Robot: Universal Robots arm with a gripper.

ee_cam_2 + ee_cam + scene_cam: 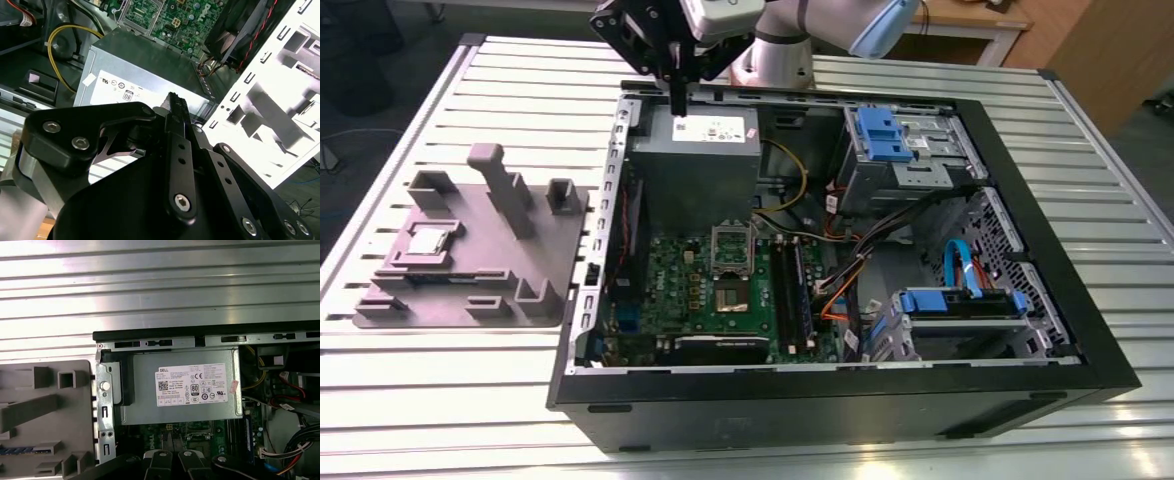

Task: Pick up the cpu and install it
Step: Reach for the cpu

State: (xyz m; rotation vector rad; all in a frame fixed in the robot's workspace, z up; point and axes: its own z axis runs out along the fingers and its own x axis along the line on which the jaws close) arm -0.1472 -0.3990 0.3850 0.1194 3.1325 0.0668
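Observation:
The cpu (430,240) is a small pale silvery square lying in a recess of the grey fixture (520,270) on the table, at the exterior view's left of the open computer case. My gripper (680,103) hangs at the far end of the case, its tips just above the grey power supply box (698,160), well away from the cpu. Its two black fingers are pressed together with nothing between them, as the second wrist view also shows of the gripper (175,102). The green motherboard (720,290) lies in the case with its metal socket frame (731,262).
The case's black walls (854,410) surround drive cages with blue clips (897,135), orange and black cables (847,290) and memory slots (787,280). The fixture carries upright grey posts (500,185). The table is ribbed metal (454,400).

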